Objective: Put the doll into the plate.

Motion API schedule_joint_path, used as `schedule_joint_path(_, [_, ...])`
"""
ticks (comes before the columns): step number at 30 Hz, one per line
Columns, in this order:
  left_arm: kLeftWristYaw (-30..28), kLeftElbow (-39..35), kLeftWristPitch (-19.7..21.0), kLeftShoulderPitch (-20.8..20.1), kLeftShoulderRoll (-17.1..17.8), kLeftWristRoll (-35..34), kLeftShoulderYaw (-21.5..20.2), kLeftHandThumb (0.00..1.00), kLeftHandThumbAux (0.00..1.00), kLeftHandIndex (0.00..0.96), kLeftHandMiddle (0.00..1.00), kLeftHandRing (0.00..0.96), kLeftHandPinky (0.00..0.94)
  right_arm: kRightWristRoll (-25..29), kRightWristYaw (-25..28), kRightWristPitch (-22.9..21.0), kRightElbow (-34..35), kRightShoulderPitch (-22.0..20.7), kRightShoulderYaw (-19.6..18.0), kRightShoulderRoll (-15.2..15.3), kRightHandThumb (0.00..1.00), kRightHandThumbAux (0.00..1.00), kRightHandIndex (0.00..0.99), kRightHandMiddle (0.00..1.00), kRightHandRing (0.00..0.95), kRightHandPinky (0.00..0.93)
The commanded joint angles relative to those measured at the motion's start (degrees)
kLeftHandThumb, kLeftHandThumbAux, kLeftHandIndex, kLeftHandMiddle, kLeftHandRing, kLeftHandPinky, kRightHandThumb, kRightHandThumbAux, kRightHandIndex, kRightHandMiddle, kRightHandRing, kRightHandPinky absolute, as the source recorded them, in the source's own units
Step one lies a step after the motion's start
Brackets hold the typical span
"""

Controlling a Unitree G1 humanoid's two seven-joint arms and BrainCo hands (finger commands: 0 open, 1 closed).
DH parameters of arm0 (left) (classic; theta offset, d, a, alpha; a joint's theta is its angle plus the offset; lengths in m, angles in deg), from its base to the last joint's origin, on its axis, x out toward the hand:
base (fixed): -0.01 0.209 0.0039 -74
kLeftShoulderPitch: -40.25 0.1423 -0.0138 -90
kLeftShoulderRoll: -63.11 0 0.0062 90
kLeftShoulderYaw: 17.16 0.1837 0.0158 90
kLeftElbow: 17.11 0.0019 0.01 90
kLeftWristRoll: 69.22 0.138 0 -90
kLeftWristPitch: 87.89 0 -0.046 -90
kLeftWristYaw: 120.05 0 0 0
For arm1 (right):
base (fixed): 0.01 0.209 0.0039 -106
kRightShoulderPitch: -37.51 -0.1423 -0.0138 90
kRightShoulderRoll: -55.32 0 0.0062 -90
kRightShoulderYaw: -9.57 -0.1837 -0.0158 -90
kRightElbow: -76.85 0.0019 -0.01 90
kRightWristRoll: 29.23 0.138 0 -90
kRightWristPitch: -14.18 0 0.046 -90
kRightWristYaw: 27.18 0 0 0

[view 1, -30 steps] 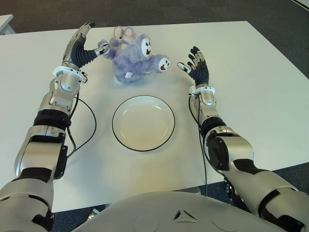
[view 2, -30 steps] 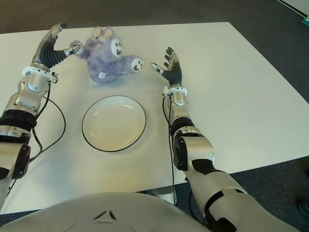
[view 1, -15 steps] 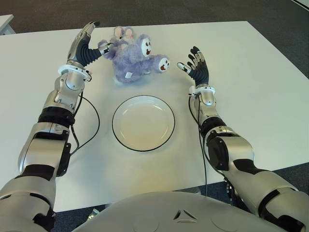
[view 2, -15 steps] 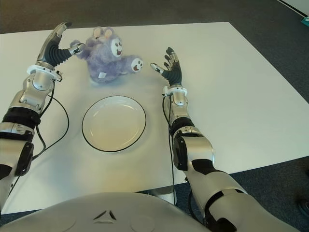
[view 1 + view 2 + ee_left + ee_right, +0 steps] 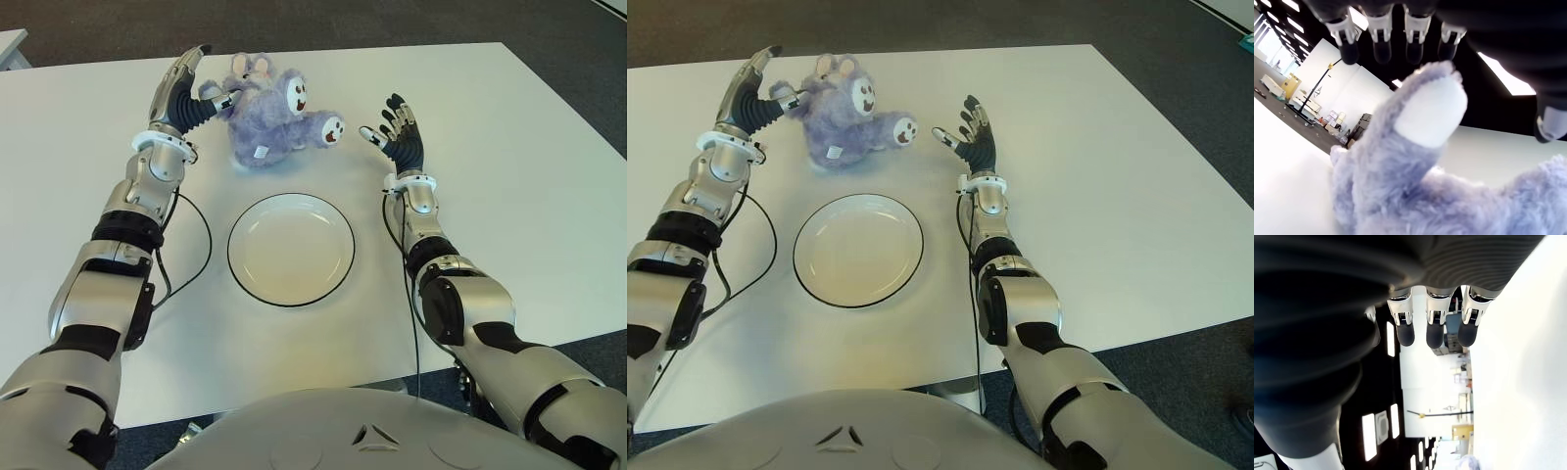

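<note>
A purple plush doll point(image 5: 270, 118) with a white face lies on the white table point(image 5: 509, 196), just beyond the plate. The white plate point(image 5: 291, 250) with a dark rim holds nothing. My left hand point(image 5: 201, 86) is open at the doll's left side, thumb against its raised paw. Close up in the left wrist view, that paw point(image 5: 1426, 113) fills the space under my spread fingers point(image 5: 1382, 48). My right hand point(image 5: 388, 123) is open and upright to the right of the doll's foot, a small gap away. The right wrist view shows its fingers point(image 5: 1433, 329) extended, holding nothing.
A black cable point(image 5: 193, 257) loops on the table beside my left forearm. The table's far edge runs close behind the doll, with dark floor beyond. Its right edge slants down past my right arm.
My left hand has moved right, from beside the doll to up against its paw. The right hand, doll and plate have stayed put.
</note>
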Motion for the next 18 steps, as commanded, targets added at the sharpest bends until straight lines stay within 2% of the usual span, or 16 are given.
schedule_joint_path(1, [-1.6, 2.1, -0.7, -1.2, -2.2, -1.8, 0.0, 0.158, 0.366, 0.0, 0.08, 0.065, 0.0, 0.1, -0.4, -0.9, -2.3, 4.2, 0.0, -1.4, 0.068, 0.824, 0.068, 0.07, 0.066, 0.084])
schedule_joint_path(18, [-1.0, 4.0, -0.3, -3.1, -4.6, -1.8, 0.5, 0.185, 0.382, 0.0, 0.071, 0.08, 0.035, 0.2, -0.8, -0.6, -2.0, 4.2, 0.0, -1.5, 0.063, 0.817, 0.058, 0.06, 0.058, 0.08])
